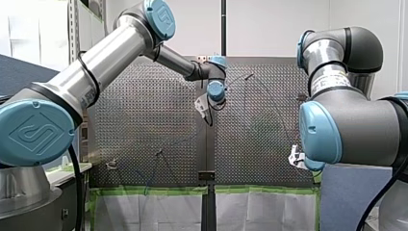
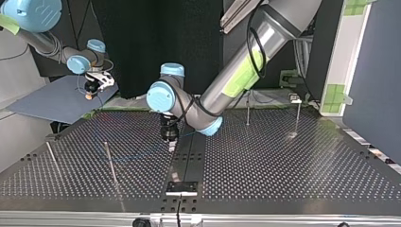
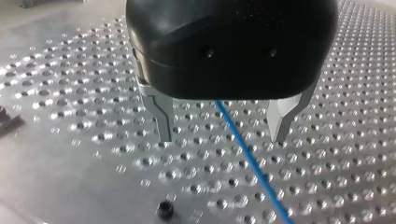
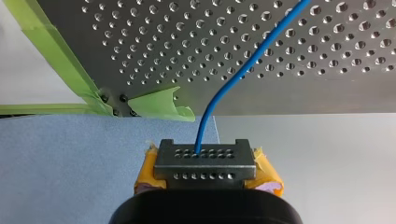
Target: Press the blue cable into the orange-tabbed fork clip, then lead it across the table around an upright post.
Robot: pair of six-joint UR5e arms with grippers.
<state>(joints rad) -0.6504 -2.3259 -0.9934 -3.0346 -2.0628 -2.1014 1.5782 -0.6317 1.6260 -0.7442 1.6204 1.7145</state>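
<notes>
First, just off the table's (image 4: 327,93) near right corner as the front view had it, my right gripper (image 4: 205,161) hung over a blue mat (image 4: 70,149). Its yellow pads were clenched on the blue cable (image 4: 261,46). The cable rose from between the pads, bent, and crossed the table's edge onto the perforated plate. Strips of green tape (image 4: 70,70) ran along that edge and curled loose at the corner.

Further in, near the same edge but toward the opposite side, two slim upright posts (image 2: 248,111) stood apart from each other.

Over the middle of the table my left gripper (image 3: 222,126) pointed down, its tips close above the holes. Its metal fingers (image 3: 161,116) stood released and well apart. The blue cable ran out from under the black body and passed between them, touching neither. It then lay slanting across the plate. A small black screw (image 3: 164,210) sat in the plate just ahead of the gripper, beside the cable but apart from it.

Beyond, toward the far edge, two more thin posts (image 2: 111,163) stood upright. The top view showed the blue cable only faintly, a thin line between them and my left gripper.
</notes>
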